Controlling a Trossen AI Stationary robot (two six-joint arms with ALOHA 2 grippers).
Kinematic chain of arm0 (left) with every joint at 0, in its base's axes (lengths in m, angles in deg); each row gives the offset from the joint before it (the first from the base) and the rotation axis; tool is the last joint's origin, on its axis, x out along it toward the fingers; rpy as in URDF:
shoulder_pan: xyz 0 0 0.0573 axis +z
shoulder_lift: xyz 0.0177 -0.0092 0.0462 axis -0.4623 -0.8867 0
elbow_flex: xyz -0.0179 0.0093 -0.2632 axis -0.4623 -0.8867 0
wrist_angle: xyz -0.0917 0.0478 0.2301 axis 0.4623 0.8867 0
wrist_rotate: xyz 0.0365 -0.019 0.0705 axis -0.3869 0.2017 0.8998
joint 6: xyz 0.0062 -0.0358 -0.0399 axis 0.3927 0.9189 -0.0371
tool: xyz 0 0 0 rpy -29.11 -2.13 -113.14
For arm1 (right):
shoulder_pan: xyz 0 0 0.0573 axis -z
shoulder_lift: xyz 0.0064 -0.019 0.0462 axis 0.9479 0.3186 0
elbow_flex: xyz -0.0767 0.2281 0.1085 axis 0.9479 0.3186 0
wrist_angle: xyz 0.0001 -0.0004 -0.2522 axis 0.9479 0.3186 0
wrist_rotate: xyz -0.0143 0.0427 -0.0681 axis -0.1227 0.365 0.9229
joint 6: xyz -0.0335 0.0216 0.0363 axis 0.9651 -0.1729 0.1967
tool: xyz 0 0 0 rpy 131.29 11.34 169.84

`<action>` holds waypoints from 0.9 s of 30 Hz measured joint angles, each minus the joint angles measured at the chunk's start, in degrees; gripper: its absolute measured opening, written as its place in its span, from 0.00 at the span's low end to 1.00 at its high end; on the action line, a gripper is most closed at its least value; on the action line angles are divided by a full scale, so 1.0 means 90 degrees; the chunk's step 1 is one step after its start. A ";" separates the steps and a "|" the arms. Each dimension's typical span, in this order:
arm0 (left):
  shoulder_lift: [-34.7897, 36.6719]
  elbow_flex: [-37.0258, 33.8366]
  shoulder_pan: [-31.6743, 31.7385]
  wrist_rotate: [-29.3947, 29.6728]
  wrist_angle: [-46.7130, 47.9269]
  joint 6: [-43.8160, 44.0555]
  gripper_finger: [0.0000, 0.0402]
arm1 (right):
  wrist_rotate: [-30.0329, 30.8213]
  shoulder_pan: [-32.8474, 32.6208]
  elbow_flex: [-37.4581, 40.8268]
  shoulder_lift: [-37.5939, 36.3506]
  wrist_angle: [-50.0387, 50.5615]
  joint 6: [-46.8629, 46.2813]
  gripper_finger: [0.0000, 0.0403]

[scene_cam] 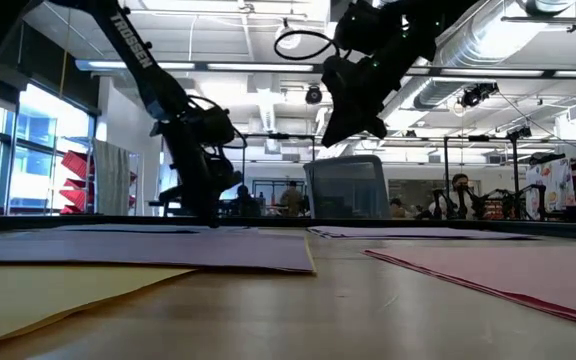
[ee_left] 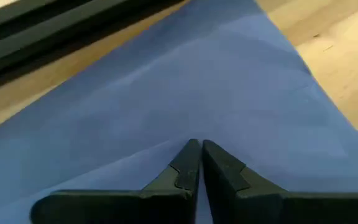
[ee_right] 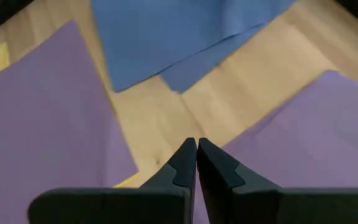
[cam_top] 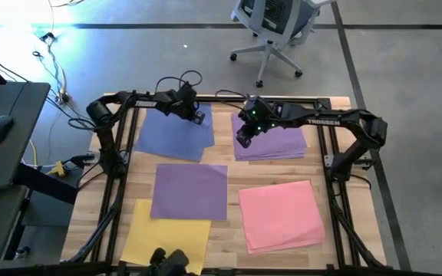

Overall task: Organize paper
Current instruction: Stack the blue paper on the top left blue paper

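Left gripper (cam_top: 198, 117) clenched, empty, tips down on the blue sheets (cam_top: 176, 132) at the table's (cam_top: 229, 230) far left. Right gripper (cam_top: 243, 139) clenched on nothing, hovering over the left edge of the far purple stack (cam_top: 278, 142) (raised clear of it in the low view). Loose purple sheet (cam_top: 190, 192) mid-table overlaps the yellow sheets (cam_top: 167, 234) at near left; pink stack (cam_top: 282, 215) near right. "TROSSEN" readable on the right arm (cam_top: 321, 120).
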 joint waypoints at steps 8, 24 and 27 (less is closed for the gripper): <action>0.0561 -0.0061 -0.0593 -0.0109 0.0651 0.0009 0.00 | 0.0083 -0.0039 0.0000 0.0005 -0.0262 0.0026 0.00; 0.3019 -0.0629 -0.1367 -0.0360 0.3036 -0.0186 0.00 | -0.0866 0.0740 -0.3637 0.3455 0.0228 -0.0400 0.00; 0.2991 -0.1151 -0.1534 -0.0441 0.2734 0.0029 0.00 | -0.0806 0.0937 -0.5185 0.4432 0.1369 -0.0368 0.00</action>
